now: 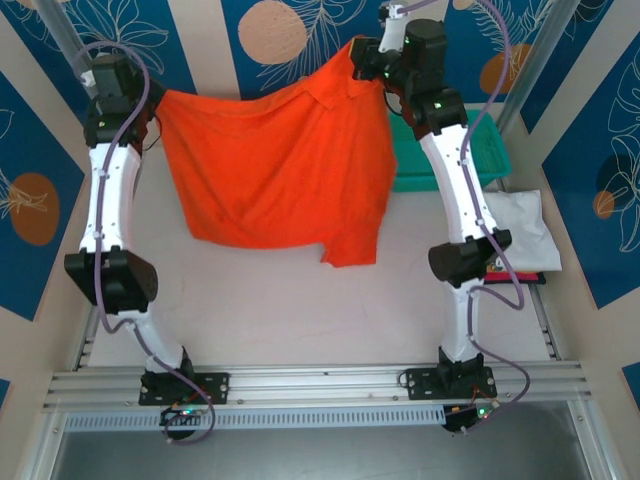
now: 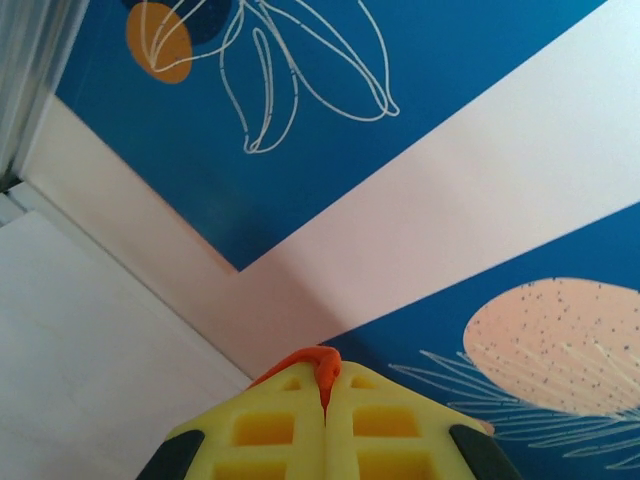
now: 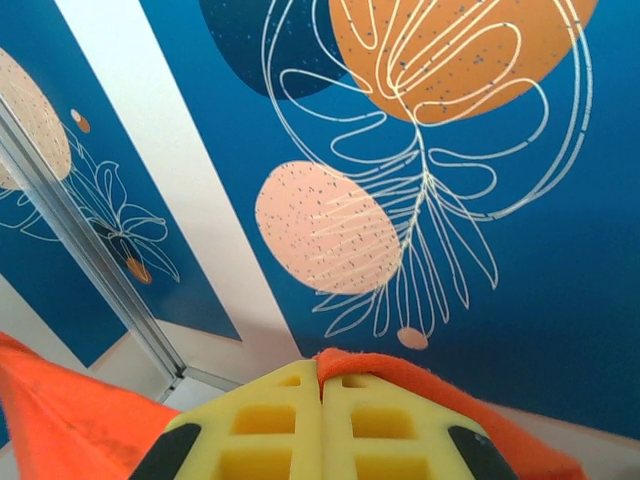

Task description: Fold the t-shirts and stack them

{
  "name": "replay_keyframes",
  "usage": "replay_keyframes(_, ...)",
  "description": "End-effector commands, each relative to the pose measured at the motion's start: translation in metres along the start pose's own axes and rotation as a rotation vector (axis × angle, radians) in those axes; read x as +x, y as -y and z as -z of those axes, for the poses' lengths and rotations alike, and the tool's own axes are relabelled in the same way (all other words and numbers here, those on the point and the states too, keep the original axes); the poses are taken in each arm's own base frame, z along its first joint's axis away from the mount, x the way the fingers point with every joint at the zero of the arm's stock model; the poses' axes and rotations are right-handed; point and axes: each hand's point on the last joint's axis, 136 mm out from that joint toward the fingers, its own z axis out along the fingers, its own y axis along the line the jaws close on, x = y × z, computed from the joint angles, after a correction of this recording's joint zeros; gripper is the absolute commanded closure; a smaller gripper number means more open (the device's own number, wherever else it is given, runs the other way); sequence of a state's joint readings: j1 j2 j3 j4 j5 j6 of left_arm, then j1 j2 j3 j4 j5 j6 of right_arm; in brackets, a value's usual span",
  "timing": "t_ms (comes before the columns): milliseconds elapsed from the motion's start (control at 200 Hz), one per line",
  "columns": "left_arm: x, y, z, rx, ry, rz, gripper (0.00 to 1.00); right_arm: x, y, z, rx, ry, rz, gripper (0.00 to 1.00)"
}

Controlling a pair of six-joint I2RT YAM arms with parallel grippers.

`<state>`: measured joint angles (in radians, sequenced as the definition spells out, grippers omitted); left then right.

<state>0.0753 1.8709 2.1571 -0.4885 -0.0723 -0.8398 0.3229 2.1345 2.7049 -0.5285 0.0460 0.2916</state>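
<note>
Holds the orange-red t-shirt up off the table, stretched between the two arms like a banner in the top view. Pinches one upper corner in the left gripper at the far left, and the other upper corner in the right gripper, higher and further back, giving a top edge that slopes up to the right. Hangs down as a broad sheet with a loose, uneven lower hem, one flap dropping lowest near the right arm's elbow. Cannot tell from above whether that flap touches the table.

From the left wrist: shows yellow fingers pressed flat together with no gap, a small tongue of the shirt squeezed out at the tips. From the right wrist: shows the same closed jaws on the right gripper, a thick fold of the shirt bulging over one finger and more of it sagging at lower left.

Shows the folded t-shirts lying at the right edge of the table, white on top, red and dark edges peeking out at the near side — well apart from the hanging shirt. Shows the teal basket just behind that stack, beside the right arm, partly hidden by the forearm and the shirt's edge.
</note>
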Motion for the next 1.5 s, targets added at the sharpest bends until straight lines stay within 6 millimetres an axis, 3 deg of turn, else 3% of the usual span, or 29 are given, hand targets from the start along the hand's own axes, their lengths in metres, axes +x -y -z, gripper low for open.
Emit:
replay_keyframes(0,-0.057,0.056,0.034,0.156,0.159,0.046,1.0,-0.063,-0.029,0.037,-0.078,0.165,0.04,1.0)
replay_keyframes(160,-0.096,0.091,0.082,0.254,0.257,0.048,1.0,-0.112,-0.052,0.076,-0.13,0.314,0.064,1.0)
replay_keyframes(255,-0.112,0.098,0.117,0.271,0.303,0.033,1.0,-0.135,-0.066,0.104,-0.145,0.381,0.108,1.0)
replay_keyframes(365,-0.108,0.085,0.144,0.236,0.303,-0.013,1.0,-0.126,-0.069,0.123,-0.128,0.309,0.125,1.0)
replay_keyframes(440,-0.088,0.059,0.153,0.191,0.284,-0.024,1.0,-0.086,-0.063,0.118,-0.126,0.179,0.113,1.0)
replay_keyframes(510,-0.052,0.019,0.152,0.129,0.241,-0.021,1.0,-0.04,-0.055,0.121,-0.125,0.097,0.091,1.0)
replay_keyframes(650,0.035,-0.071,0.153,-0.001,0.1,-0.005,1.0,0.09,-0.022,0.143,-0.059,-0.092,-0.043,1.0)
replay_keyframes(790,0.129,-0.16,0.162,-0.115,-0.061,0.024,1.0,0.239,0.008,0.177,0.028,-0.339,-0.247,1.0)
replay_keyframes(895,0.179,-0.215,0.17,-0.228,-0.151,0.038,1.0,0.33,0.023,0.202,0.106,-0.505,-0.402,1.0)
replay_keyframes(985,0.209,-0.251,0.173,-0.321,-0.21,0.044,1.0,0.39,0.029,0.221,0.174,-0.617,-0.527,1.0)
replay_keyframes(1085,0.234,-0.279,0.173,-0.4,-0.262,0.064,1.0,0.435,0.035,0.241,0.283,-0.707,-0.631,1.0)
replay_keyframes(1230,0.254,-0.308,0.179,-0.514,-0.317,0.057,1.0,0.473,0.033,0.27,0.428,-0.832,-0.718,1.0)
replay_keyframes(1495,0.269,-0.337,0.197,-0.629,-0.342,0.058,0.99,0.499,0.037,0.318,0.647,-0.934,-0.736,1.0)
